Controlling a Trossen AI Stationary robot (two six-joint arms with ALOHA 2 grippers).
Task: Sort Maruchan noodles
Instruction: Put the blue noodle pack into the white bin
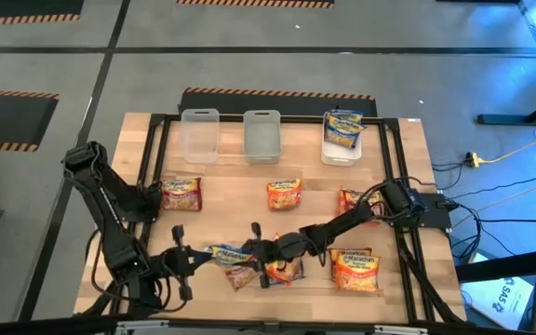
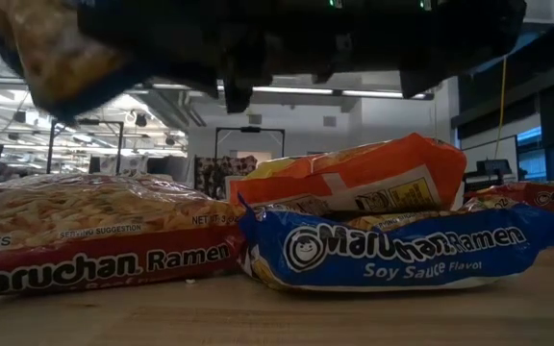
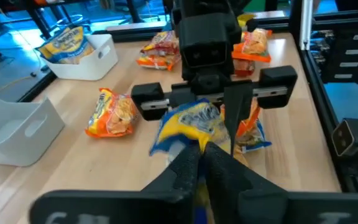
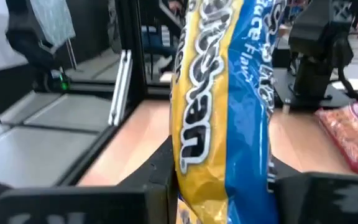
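A blue-and-yellow Maruchan packet [image 1: 230, 253] hangs in the air near the table's front edge, between my two grippers. My left gripper [image 1: 196, 258] comes at it from the table's left and is shut on it. Facing it from the right, my right gripper [image 1: 255, 251] is closed on the same packet. Under them lie a red packet [image 1: 240, 275] and an orange one [image 1: 285, 271]. More packets lie flat on the wood: red [image 1: 181, 194], orange [image 1: 284, 194], red [image 1: 355, 201] and orange [image 1: 354, 271]. My left gripper pinches the packet's end nearest to it [image 3: 194, 138] between its two fingers [image 3: 182, 168]. The fingers reach in about level from the table's left. The packet is lifted clear of the table. My right gripper has the packet's other end between its two fingers [image 4: 165, 171], one on each flat face [image 4: 188, 149]. It reaches in level from the table's right. The packet stands on edge in the hold, clear of the table.
Three tubs stand along the far edge: left [image 1: 200, 136], middle [image 1: 261, 136] and right [image 1: 343, 149], the right one holding a blue-and-yellow packet [image 1: 342, 127]. A black frame [image 1: 153, 158] borders the table. In the low view a blue packet [image 2: 402, 250] lies under an orange one [image 2: 354, 183].
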